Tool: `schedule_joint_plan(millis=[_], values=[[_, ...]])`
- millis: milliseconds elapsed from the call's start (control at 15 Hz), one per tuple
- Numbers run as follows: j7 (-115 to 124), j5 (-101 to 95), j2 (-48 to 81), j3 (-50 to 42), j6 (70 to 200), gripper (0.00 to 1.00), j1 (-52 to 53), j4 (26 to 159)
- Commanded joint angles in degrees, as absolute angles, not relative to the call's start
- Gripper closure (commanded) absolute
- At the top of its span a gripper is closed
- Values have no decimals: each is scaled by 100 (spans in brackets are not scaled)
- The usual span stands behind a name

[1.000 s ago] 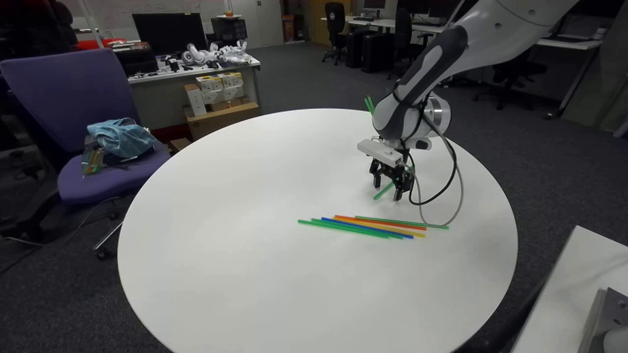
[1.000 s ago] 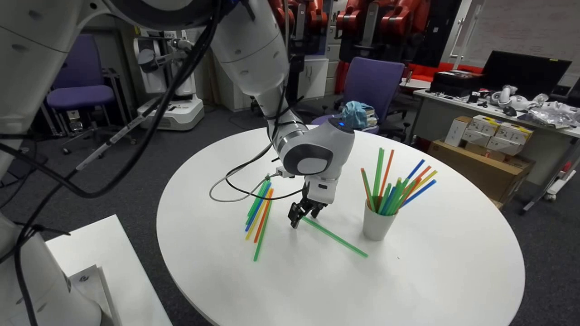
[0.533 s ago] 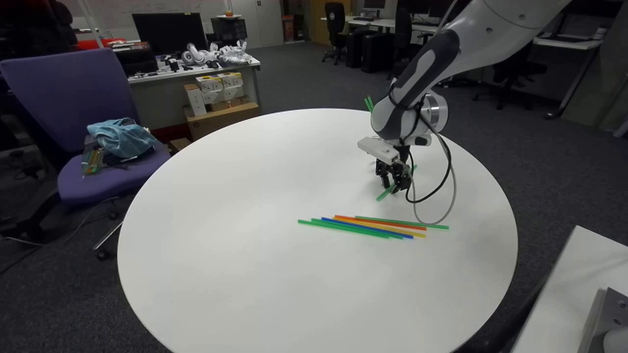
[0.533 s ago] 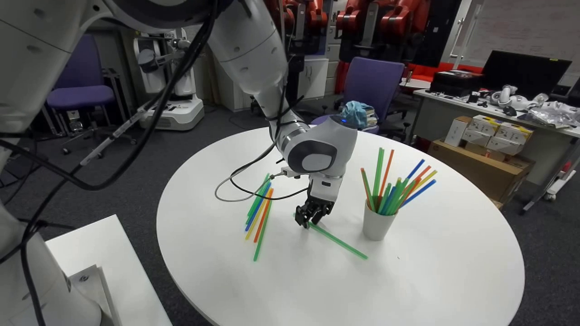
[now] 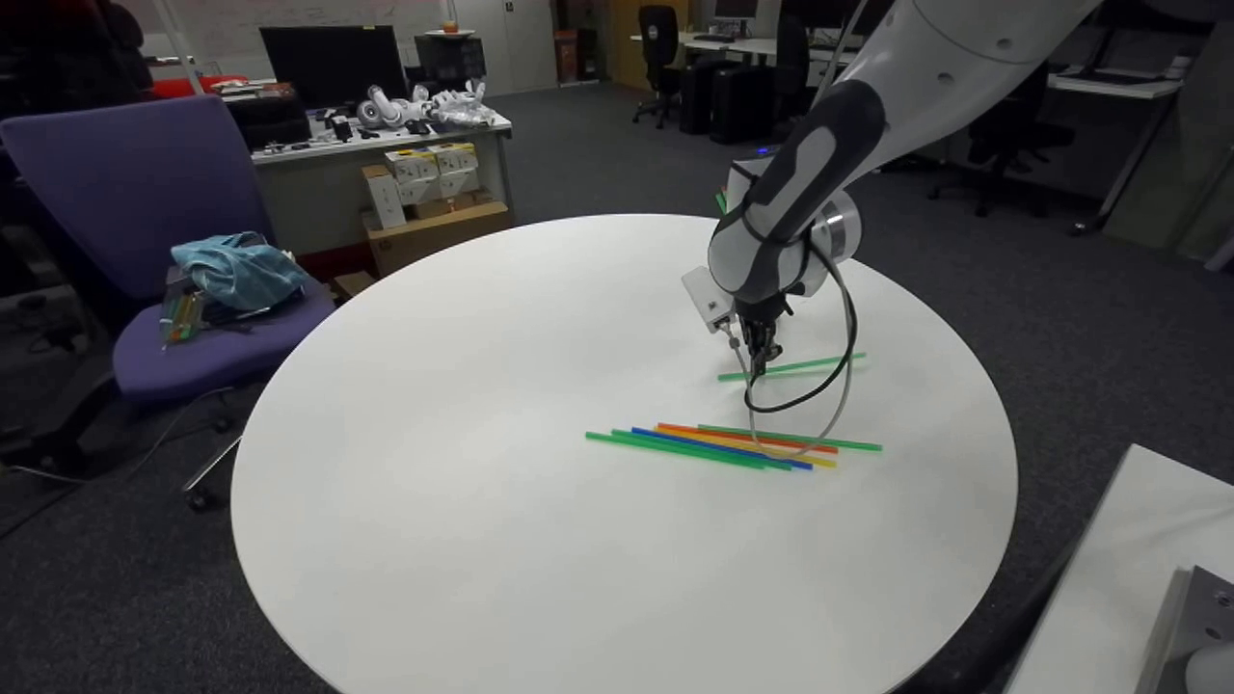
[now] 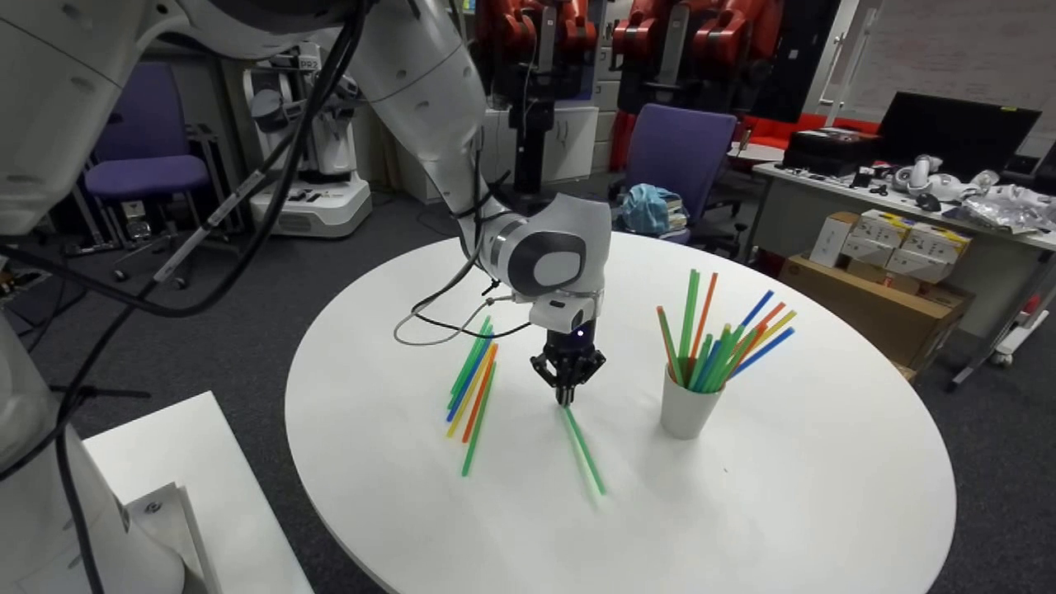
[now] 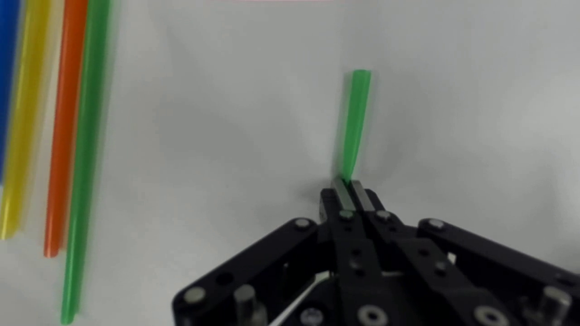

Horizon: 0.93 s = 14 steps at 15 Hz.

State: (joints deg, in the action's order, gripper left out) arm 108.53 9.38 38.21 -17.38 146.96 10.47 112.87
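My gripper (image 7: 347, 182) points down at the round white table with its fingers pinched together on a green straw (image 7: 358, 113), flattening it where they meet. In an exterior view the gripper (image 6: 565, 402) has the straw (image 6: 587, 454) running out from its tips toward the front. In an exterior view the straw (image 5: 805, 365) sticks out on both sides of the gripper (image 5: 759, 369), and a faint green reflection shows under it. A loose row of coloured straws (image 5: 713, 445) lies nearby. To one side stands a white cup (image 6: 689, 404) full of upright straws (image 6: 718, 355).
The round table (image 5: 482, 540) carries all of this. A white side table (image 6: 198, 495) bears the arm's base. A cable (image 5: 848, 366) loops down from the wrist close to the row of straws. Beyond the table is a purple chair (image 5: 145, 183) with a blue cloth.
The gripper has gone from open to shut on the green straw. The wrist has turned, and the straw has swung round with it. The row of straws and the cup have stayed put.
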Motion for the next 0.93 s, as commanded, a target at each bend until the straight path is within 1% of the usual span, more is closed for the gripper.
schedule_joint_plan(millis=[0, 267, 600, 800, 867], values=[[12018, 478, 3589, -1888, 14353, 100, 1436, 11513], [13074, 239, 3498, -1694, 13905, 100, 1564, 11473], [13167, 863, 3293, -871, 13522, 100, 1076, 11445], [13136, 1311, 3216, -559, 13618, 100, 863, 11514], [13096, 1426, 3196, -490, 13701, 74, 797, 11539]])
